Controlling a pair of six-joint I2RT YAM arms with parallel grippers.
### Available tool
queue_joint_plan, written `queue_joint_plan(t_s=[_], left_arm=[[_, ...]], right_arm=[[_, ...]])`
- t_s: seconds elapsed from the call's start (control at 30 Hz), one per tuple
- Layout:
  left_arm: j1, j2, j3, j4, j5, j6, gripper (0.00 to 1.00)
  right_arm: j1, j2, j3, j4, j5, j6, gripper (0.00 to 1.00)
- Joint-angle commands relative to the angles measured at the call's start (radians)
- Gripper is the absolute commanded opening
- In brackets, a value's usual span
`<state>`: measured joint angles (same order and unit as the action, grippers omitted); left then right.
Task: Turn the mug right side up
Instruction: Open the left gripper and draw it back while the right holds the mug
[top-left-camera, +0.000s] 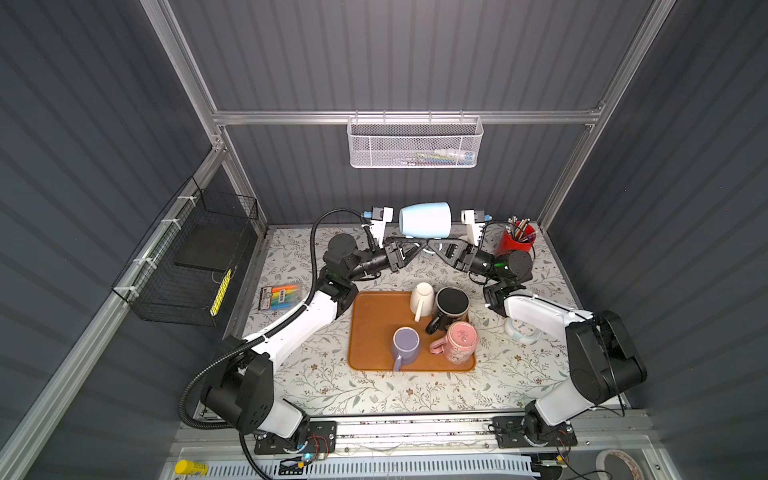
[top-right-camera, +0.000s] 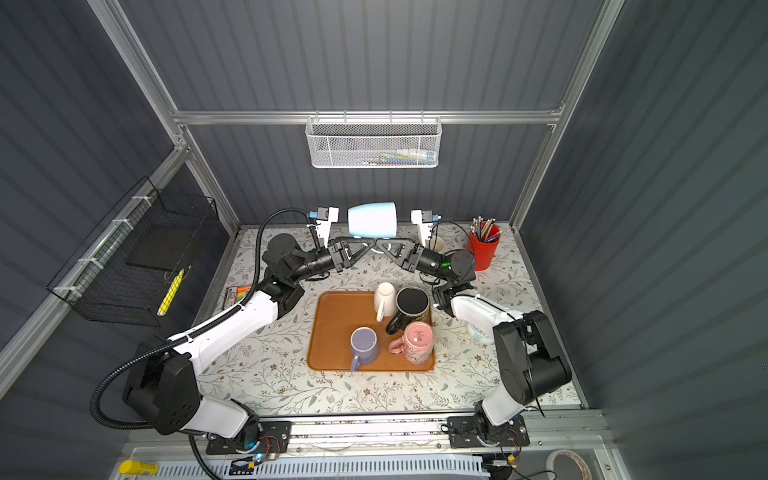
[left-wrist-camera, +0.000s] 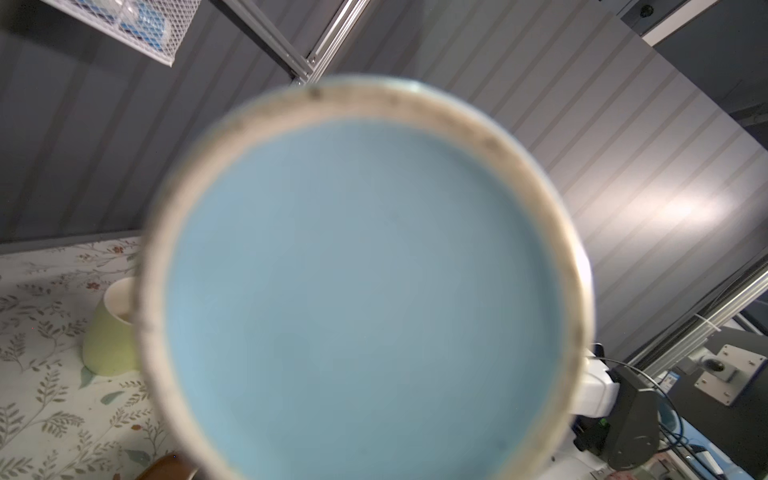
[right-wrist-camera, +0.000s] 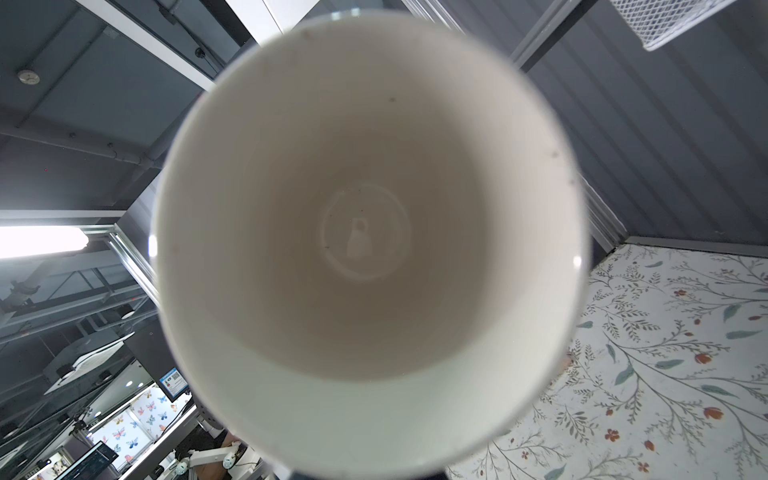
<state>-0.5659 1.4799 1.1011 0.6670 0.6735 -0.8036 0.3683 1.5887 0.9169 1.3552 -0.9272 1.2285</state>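
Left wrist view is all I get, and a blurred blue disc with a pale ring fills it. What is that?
Observer: It is the base of the light blue ceramic mug. The mug lies on its side in the air, over the back of the floral table.
Operator: Which way does its mouth point?
Observer: Toward the right arm. The right wrist view looks straight into its white inside.
Operator: Who has hold of it?
Observer: The left claw and the right claw meet right under the mug, where its handle seems to be. I cannot tell which one grips.
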Motion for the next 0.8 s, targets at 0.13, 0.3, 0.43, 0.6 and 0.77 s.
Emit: queue_joint_plan(t_s=[0.13, 0.3, 0.43, 0.6, 0.77], left_arm=[[0.003, -0.06, -0.017, -0.086, -0.042, 0.1, 0.57], [0.005, -0.097, -0.037, -0.147, -0.065, 0.145, 0.66], [0.005, -0.136, -0.061, -0.226, -0.093, 0.196, 0.76], [0.004, -0.21, -0.109, -0.338, -0.155, 0.268, 0.92], [0.005, -0.281, -0.142, -0.47, -0.23, 0.348, 0.98]], right_arm=[[0.003, -0.06, 0.006, -0.019, 0.027, -0.062, 0.0], [0.003, -0.094, -0.021, -0.092, 0.033, -0.107, 0.0], [0.003, -0.149, -0.045, -0.233, 0.052, -0.193, 0.0], [0.004, -0.248, -0.05, -0.568, 0.126, -0.389, 0.0], [0.004, -0.309, -0.002, -0.889, 0.229, -0.532, 0.0]])
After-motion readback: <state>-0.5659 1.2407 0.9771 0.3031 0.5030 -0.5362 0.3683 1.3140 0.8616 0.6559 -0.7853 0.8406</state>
